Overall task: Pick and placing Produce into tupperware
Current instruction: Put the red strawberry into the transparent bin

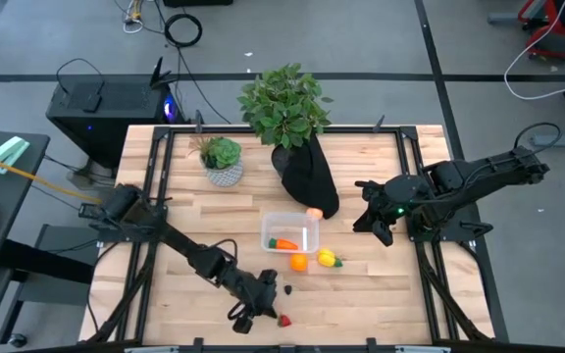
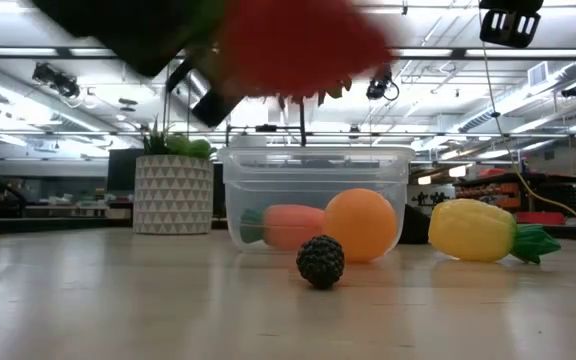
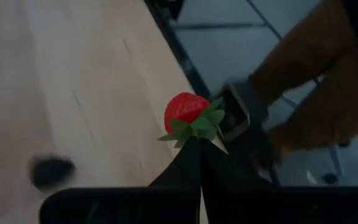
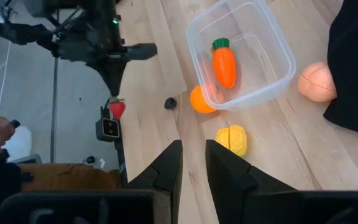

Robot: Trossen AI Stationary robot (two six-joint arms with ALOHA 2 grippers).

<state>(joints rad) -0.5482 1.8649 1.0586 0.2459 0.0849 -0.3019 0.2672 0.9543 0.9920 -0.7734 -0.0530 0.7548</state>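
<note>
My left gripper [image 1: 263, 310] is near the table's near edge, shut on the red strawberry [image 3: 184, 111]. That strawberry fills the top of the low view as a red blur [image 2: 298, 45]. The clear tupperware [image 1: 290, 233] stands mid-table with the orange carrot [image 4: 224, 62] lying inside. On the table around it rest the orange [image 1: 298, 262], the yellow piece [image 1: 329, 259], the tiny dark piece [image 1: 288, 288] and the peach-coloured ball [image 1: 314, 212]. My right gripper [image 4: 193, 155] hovers open over the table's right side, holding nothing. My left gripper pinches the strawberry by its green leafy top [image 3: 199, 127] between its two shut fingertips [image 3: 194, 152]. The fingers reach it slanting from the table's left side. The red body sticks out beyond the fingertips, and the low view shows it lifted clear of the table.
A black cloth-wrapped pot with a large leafy plant [image 1: 287, 103] stands behind the tupperware, and a small plant in a white patterned pot [image 1: 224, 162] is to its left. A person's legs in tan trousers show beyond the near edge. Bare wood [image 1: 381, 294] lies at the near right.
</note>
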